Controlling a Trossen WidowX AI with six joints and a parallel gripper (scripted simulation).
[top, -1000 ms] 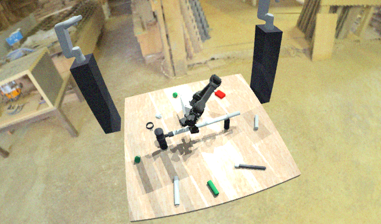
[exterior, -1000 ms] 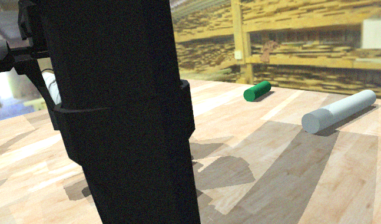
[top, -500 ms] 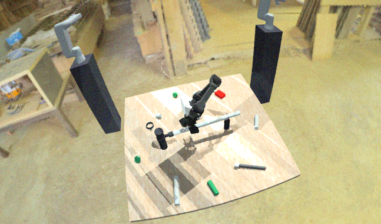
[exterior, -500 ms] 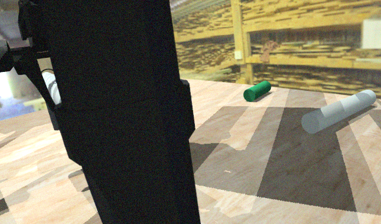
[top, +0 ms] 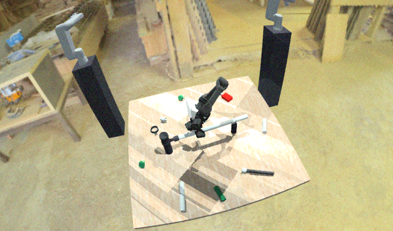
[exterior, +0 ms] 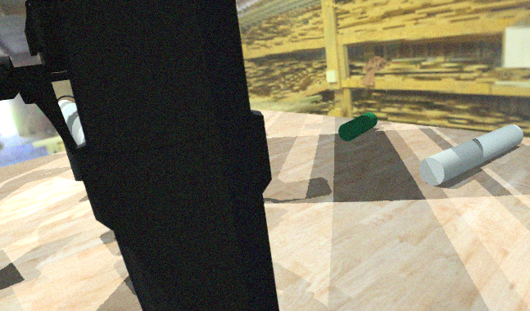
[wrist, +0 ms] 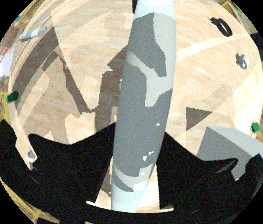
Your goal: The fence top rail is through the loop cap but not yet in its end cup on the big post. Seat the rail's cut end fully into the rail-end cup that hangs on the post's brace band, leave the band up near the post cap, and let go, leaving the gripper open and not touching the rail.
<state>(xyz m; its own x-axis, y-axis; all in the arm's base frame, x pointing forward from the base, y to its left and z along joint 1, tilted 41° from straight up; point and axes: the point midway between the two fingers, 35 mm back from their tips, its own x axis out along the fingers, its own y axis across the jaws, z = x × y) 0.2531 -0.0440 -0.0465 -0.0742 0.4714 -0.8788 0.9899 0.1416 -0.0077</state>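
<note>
The white top rail passes through the loop cap on the small black post. Its left end meets the black rail-end cup; how deep it sits inside is too small to tell. The cup hangs on the band high on the big post, just under the post cap. In the exterior view the post's dark body hides the cup's mouth. My gripper is shut on the rail, between the two posts and nearer the big one, with one finger on each side.
A black ring and a small white fitting lie behind the big post. A green cylinder, a white tube and a dark rod lie toward the front. A red block lies behind.
</note>
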